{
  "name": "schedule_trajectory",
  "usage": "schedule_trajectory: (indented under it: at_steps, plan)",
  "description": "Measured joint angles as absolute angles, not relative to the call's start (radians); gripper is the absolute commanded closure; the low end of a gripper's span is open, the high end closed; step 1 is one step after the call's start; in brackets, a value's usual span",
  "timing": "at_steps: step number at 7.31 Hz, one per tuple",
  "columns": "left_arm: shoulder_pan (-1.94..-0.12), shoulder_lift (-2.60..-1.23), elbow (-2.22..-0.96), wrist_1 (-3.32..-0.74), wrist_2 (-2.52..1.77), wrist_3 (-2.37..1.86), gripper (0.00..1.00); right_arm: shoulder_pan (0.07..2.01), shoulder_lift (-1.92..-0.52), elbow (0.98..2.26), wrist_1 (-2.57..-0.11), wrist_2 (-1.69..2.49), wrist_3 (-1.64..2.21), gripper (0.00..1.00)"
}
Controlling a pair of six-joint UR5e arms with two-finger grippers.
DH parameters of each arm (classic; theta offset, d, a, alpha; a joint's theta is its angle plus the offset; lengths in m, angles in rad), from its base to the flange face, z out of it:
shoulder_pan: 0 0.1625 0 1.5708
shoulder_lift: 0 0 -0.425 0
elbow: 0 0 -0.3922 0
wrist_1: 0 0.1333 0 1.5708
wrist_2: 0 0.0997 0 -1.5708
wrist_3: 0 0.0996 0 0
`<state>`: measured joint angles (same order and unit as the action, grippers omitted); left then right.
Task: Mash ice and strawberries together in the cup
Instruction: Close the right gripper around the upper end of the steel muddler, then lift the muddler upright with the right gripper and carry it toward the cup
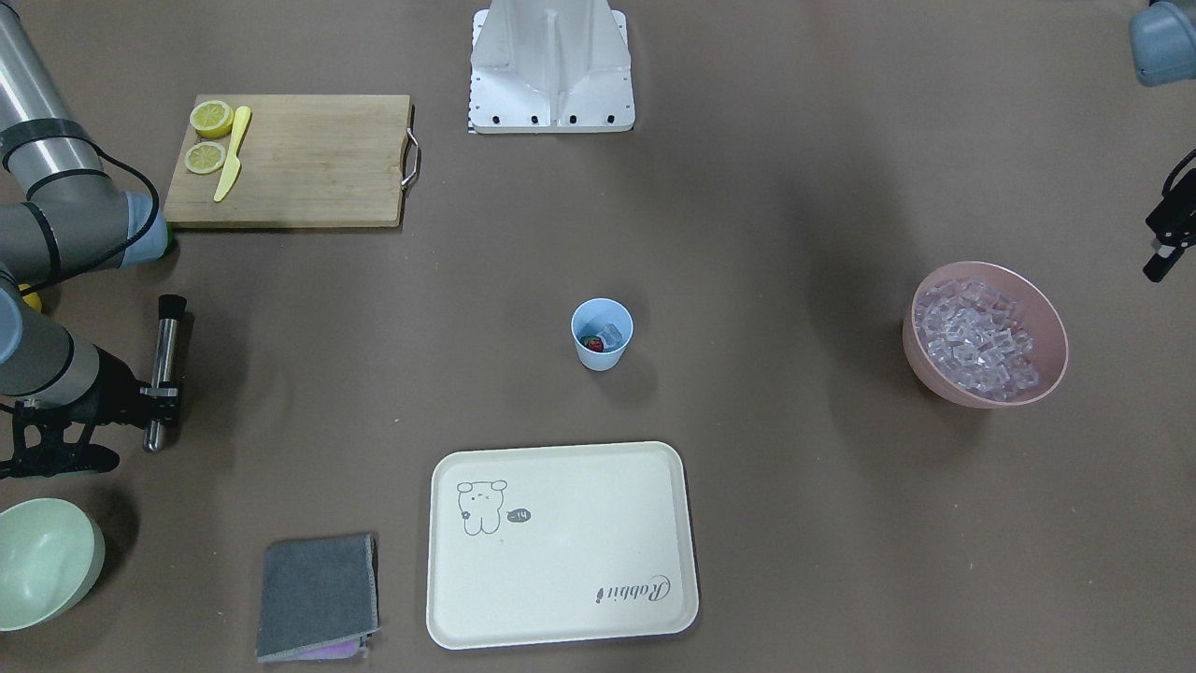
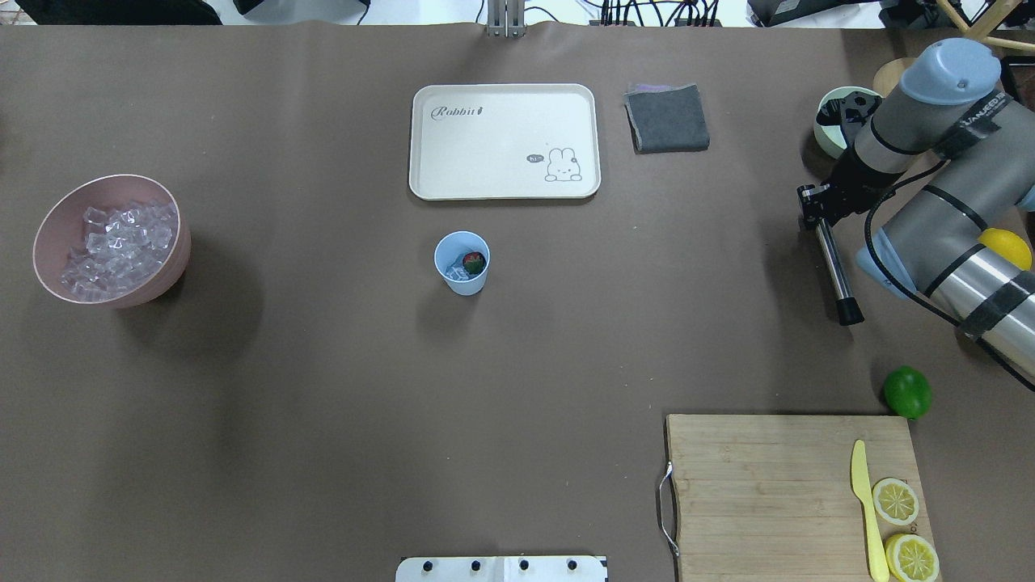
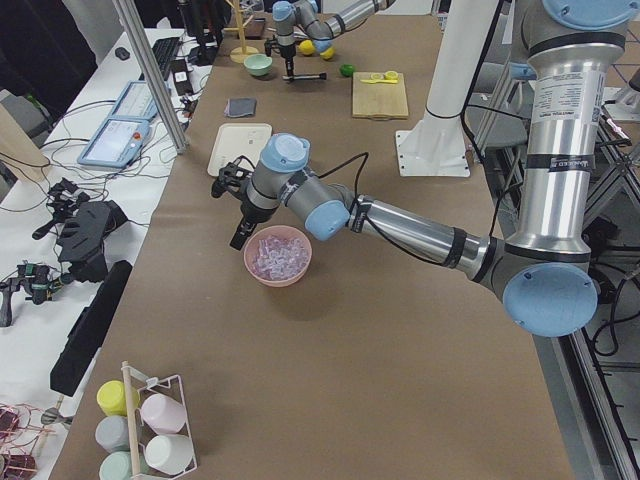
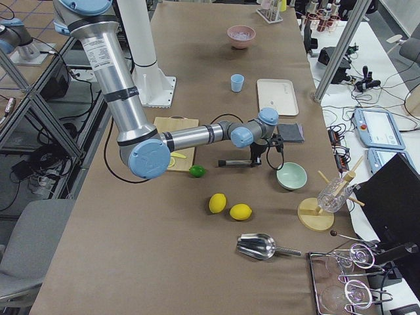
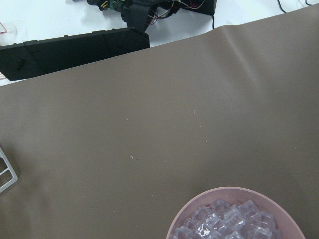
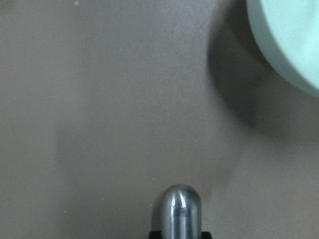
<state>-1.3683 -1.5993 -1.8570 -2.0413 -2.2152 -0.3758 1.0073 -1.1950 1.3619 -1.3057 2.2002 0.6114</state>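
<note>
The light-blue cup point(image 1: 602, 360) point(image 2: 462, 284) stands upright mid-table. Inside it lie a red strawberry point(image 1: 593, 344) point(image 2: 474, 262) and a few clear ice cubes point(image 1: 611, 333) point(image 2: 458, 273). My right gripper point(image 1: 159, 393) point(image 2: 813, 206) is shut on a steel muddler point(image 1: 166, 355) point(image 2: 833, 267) with a black tip, held level and low over the table, far from the cup. The muddler's rounded end shows in the right wrist view point(image 6: 180, 209). My left gripper point(image 1: 1168, 234) point(image 3: 240, 215) hovers beside the pink bowl point(image 1: 920, 360) point(image 2: 174, 267) full of ice point(image 1: 976, 341) point(image 2: 117, 246). I cannot tell whether it is open.
A cream tray point(image 1: 561, 598), a folded grey cloth point(image 1: 318, 595) and a pale green bowl point(image 1: 42, 561) lie on the far side. A cutting board point(image 1: 308, 159) holds lemon halves and a yellow knife. A lime point(image 2: 907, 392) lies near the right arm.
</note>
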Motion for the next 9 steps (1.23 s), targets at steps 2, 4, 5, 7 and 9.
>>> schedule_trajectory:
  at_steps: [2,4,5,7,9]
  plan:
    - [-1.368,-1.598,-1.856,-2.039,-2.216,-0.376,0.02,1.059,-1.172,1.386,-1.309,2.217,0.609,1.0]
    - [-1.369,-1.59,-1.853,-2.036,-2.217,-0.376,0.02,1.09,-1.157,1.463,-1.31,2.241,0.616,1.0]
    - [-1.372,-1.582,-1.85,-2.03,-2.219,-0.377,0.02,1.095,-1.152,1.513,-1.307,2.247,0.618,1.0]
    - [-1.399,-1.544,-1.843,-2.005,-2.233,-0.393,0.02,1.098,-1.152,1.656,-1.296,2.262,0.612,1.0]
    - [-1.434,-1.489,-1.835,-1.999,-2.24,-0.453,0.02,1.098,-1.161,1.8,-1.248,2.294,0.606,1.0]
